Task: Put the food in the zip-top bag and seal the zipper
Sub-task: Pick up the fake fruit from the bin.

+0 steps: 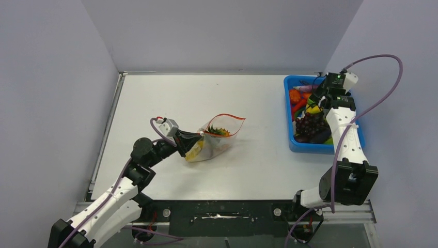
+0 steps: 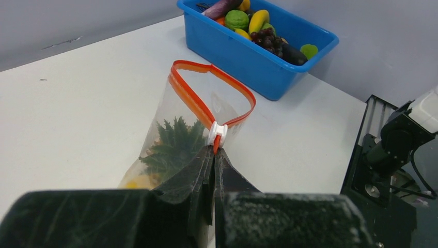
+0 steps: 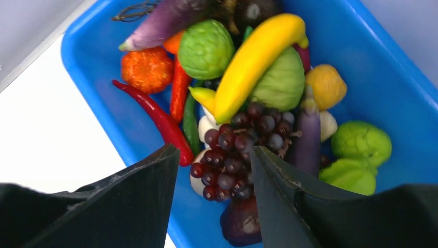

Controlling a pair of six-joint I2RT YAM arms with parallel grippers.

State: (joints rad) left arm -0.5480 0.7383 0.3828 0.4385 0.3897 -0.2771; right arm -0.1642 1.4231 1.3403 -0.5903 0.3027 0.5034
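One zipper end clamped in left fingers; right fingers apart above grapes in bin

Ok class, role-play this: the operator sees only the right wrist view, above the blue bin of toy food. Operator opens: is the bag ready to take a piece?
Observer: Yes, the zip-top bag lies mid-table with its mouth gaping; the zipper forms an open loop.
Operator: What holds it open?
Observer: The left end effector is shut on the bag's edge, right below the white slider.
Operator: Anything inside?
Observer: A pineapple, its green crown showing through the plastic.
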